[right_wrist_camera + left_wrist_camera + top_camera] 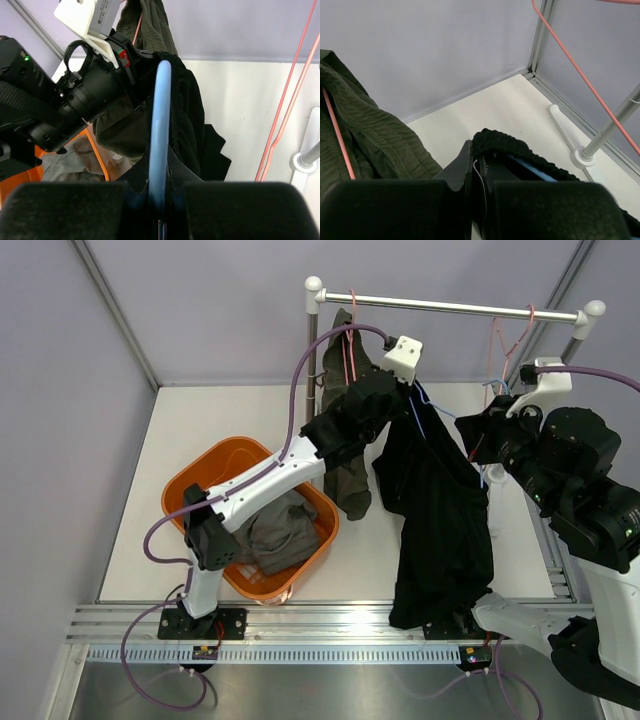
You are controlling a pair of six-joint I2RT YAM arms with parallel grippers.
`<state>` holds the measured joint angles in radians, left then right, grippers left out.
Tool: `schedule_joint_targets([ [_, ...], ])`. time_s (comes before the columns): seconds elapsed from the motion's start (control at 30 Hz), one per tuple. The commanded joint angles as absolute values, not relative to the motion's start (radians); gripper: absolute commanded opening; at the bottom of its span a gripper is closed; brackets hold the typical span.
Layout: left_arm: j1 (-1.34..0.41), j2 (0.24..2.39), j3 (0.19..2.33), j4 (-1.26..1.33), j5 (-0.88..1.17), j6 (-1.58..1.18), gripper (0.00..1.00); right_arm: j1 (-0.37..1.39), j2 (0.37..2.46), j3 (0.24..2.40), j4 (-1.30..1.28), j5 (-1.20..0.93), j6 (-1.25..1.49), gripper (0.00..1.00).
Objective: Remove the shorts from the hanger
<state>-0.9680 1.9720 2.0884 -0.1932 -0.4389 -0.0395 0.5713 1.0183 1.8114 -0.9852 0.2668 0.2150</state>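
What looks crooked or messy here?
The shorts hang lopsided, bunched along the blue hanger. The left tool pinches their waistband and the right tool grips the hanger. Nothing looks spilled or broken.

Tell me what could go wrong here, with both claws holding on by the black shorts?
The left claw pinches the black shorts right beside the blue hanger, so pulling may drag the hanger along. The hanger could twist out of the right claw. The green garment hanging close by might snag.
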Motion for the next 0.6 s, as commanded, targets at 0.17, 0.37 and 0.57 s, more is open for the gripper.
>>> schedule_joint_targets([
  [0.17, -0.894, 1.999, 2.099, -0.183, -0.405, -0.006, 0.0, 0.588, 0.96, 1.859, -0.974, 0.251, 0.232, 0.0],
  [0.37, -0.903, 1.89, 1.942, -0.109, -0.253, 0.023, 0.0, 0.588, 0.98, 1.829, -0.907, 0.31, 0.221, 0.0],
  [0.57, -1.005, 1.672, 1.734, -0.041, 0.067, 0.24, 0.0, 0.588, 1.046, 1.81, -0.829, 0.457, 0.181, 0.0],
])
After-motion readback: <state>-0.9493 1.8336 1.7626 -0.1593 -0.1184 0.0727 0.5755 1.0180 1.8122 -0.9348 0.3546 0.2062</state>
